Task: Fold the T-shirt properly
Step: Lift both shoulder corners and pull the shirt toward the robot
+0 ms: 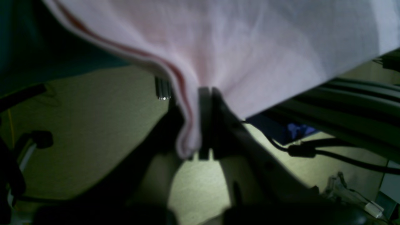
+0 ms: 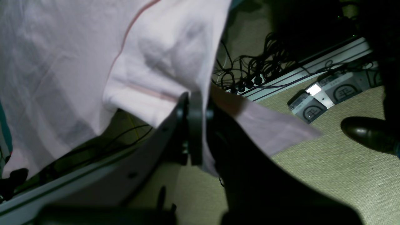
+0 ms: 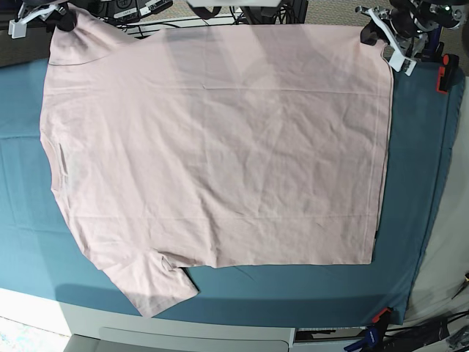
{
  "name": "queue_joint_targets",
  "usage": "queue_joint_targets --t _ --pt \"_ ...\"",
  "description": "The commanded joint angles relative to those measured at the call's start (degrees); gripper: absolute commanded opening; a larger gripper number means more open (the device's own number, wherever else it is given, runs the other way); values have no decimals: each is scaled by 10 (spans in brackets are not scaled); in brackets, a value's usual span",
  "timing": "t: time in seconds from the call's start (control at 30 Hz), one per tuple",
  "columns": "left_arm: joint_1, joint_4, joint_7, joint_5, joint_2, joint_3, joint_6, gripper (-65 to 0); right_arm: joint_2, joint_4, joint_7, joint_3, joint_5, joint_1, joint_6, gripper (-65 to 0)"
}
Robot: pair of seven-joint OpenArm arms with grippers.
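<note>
The right gripper (image 3: 62,18) reached past the table's (image 3: 418,220) far left corner, clenched on what looked like the sleeve of the T-shirt (image 3: 220,147), which lay spread flat. At the far right corner the left gripper (image 3: 375,31) pinched its hem.

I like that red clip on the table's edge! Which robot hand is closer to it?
Left. The left gripper holds the T-shirt corner just beside the red clip; the right gripper holds the far opposite corner.
</note>
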Motion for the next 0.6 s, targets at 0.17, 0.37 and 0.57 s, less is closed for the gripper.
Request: queue_joint_targets --t 0.17,0.37,0.57 --pt "28 9 1 -4 -6 -3 -2 -650 8 5 -3 10 8 -12 2 -650" --pt "28 9 1 -4 3 -3 -2 -650 8 5 -5 10 8 -19 2 -650" --pt "28 9 6 -4 3 -3 -2 -650 8 5 -6 10 8 -19 2 -650"
